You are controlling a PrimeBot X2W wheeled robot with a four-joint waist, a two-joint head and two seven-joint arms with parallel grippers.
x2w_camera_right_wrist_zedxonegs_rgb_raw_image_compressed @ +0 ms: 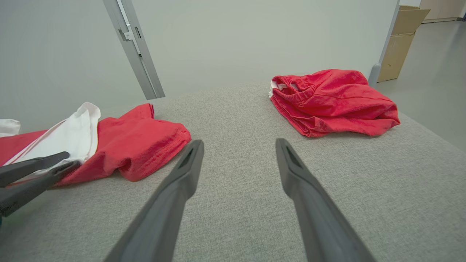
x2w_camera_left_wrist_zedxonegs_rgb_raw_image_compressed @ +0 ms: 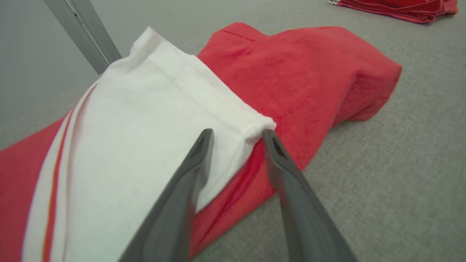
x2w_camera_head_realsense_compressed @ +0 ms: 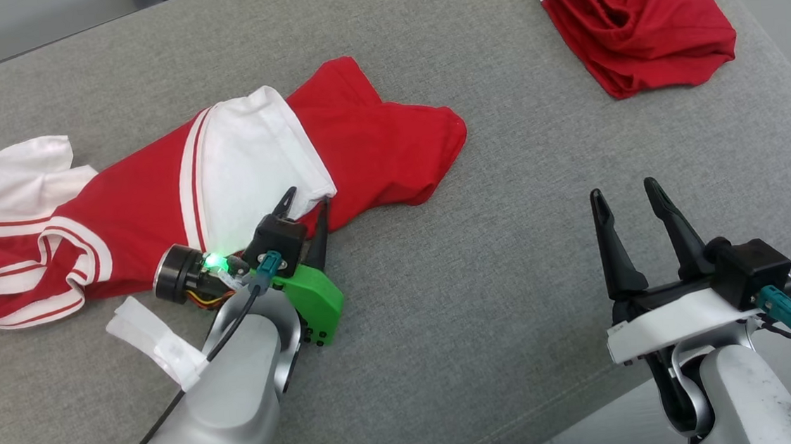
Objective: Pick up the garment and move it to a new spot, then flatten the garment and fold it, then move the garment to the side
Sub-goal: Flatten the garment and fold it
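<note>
Two red clothes lie on the grey cushion [x2w_camera_head_realsense_compressed: 486, 292]. The garment [x2w_camera_head_realsense_compressed: 125, 201] is red with white parts and stripes. It is stretched out long on the left side and is a bit crumpled. The other one is a red bundle [x2w_camera_head_realsense_compressed: 637, 19]. It sits at the far right corner, well apart from the garment.

The left gripper [x2w_camera_head_realsense_compressed: 307, 196] is down at the near edge of the garment. Its two fingers are partly open, and the corner of the white part [x2w_camera_left_wrist_zedxonegs_rgb_raw_image_compressed: 153, 120] sits between the tips. One finger lies on top of the white cloth and the other touches the side of the corner. They are not squeezing the cloth.

The right gripper [x2w_camera_head_realsense_compressed: 625, 190] hangs over bare cushion on the right side. Its fingers are spread wide with nothing between them. A white tag [x2w_camera_head_realsense_compressed: 158, 339] sticks out beside the left arm.
</note>
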